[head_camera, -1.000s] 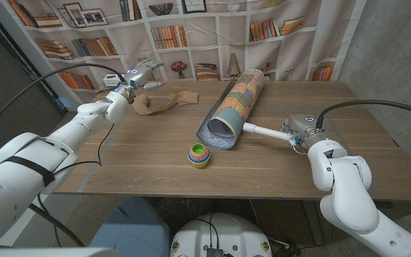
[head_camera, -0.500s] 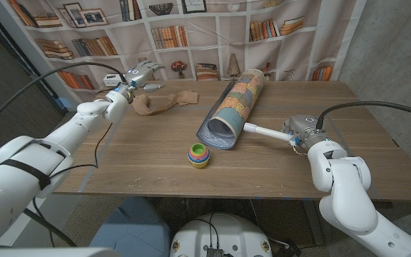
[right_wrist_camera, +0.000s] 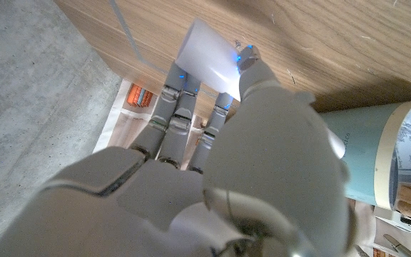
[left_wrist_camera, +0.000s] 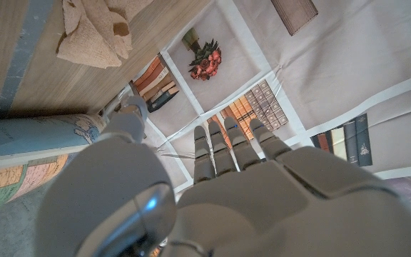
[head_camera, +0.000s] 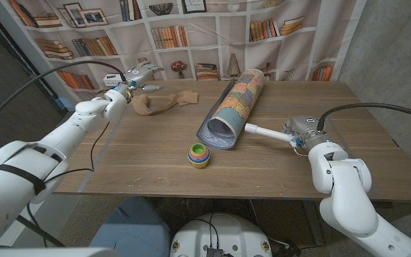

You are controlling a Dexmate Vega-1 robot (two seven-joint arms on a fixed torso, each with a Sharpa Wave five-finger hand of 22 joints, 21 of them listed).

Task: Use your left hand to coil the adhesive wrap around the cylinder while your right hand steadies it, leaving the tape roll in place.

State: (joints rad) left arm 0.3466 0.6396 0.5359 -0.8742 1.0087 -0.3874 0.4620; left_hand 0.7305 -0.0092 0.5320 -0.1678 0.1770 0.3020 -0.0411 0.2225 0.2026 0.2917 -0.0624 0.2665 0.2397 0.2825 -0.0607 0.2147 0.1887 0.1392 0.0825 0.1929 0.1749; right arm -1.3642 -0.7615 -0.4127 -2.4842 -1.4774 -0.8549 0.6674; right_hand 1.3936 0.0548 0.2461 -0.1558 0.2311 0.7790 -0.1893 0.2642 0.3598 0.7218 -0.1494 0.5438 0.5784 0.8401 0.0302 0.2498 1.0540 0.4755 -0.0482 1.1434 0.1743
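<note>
Wooden table point(head_camera: 155, 153): cylinder point(head_camera: 232, 107) unwrapped, beige wrap point(head_camera: 159, 102) loose beside left robot hand point(head_camera: 135, 75), fingers apart, empty; right robot hand point(head_camera: 302, 133) clasps white object point(head_camera: 266, 132); coiling unstarted.

Your two arms are glossy white, built of rounded shells with grey seams at the joints. A black band rings the left arm's shell at the lower left of the head frame. Black cables arc from each side into both wrists. Your left hand point(head_camera: 140, 73) is silvery grey with segmented fingers; your right hand point(head_camera: 302, 133) is grey too, its fingertips showing small blue lights.
</note>
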